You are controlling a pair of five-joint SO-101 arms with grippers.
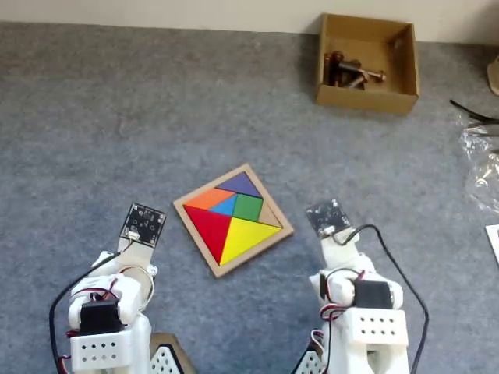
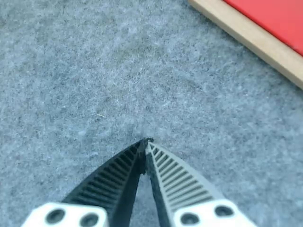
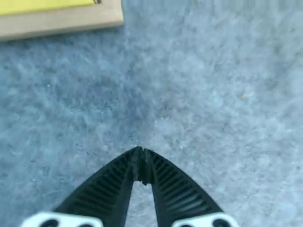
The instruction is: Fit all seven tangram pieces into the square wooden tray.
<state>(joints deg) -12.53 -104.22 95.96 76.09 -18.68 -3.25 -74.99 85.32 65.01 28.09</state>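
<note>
the left gripper [image 2: 144, 142] pointed down at the grey carpet [image 2: 71, 71] with its fingers pressed together on nothing, and the right gripper [image 3: 141, 151] was likewise closed and empty. both arms sat tucked back, one on each side of the square wooden tray [image 1: 196, 238], which lay cornerwise between them holding the tangram pieces [image 1: 231, 222].

A pale wood tone is shown by the tray [image 1: 285, 228]. In it are seen a red triangle [image 1: 209, 227], a yellow triangle [image 1: 245, 238], a green square [image 1: 248, 206], and blue [image 1: 225, 206], orange [image 1: 209, 198] and purple [image 1: 242, 185] pieces. The worktop [image 1: 117, 117] is covered in mottled grey. The left arm's fingers [image 2: 116, 179] are ribbed, one black, one grey; the right arm's fingers [image 3: 109, 189] are ribbed black.
</note>
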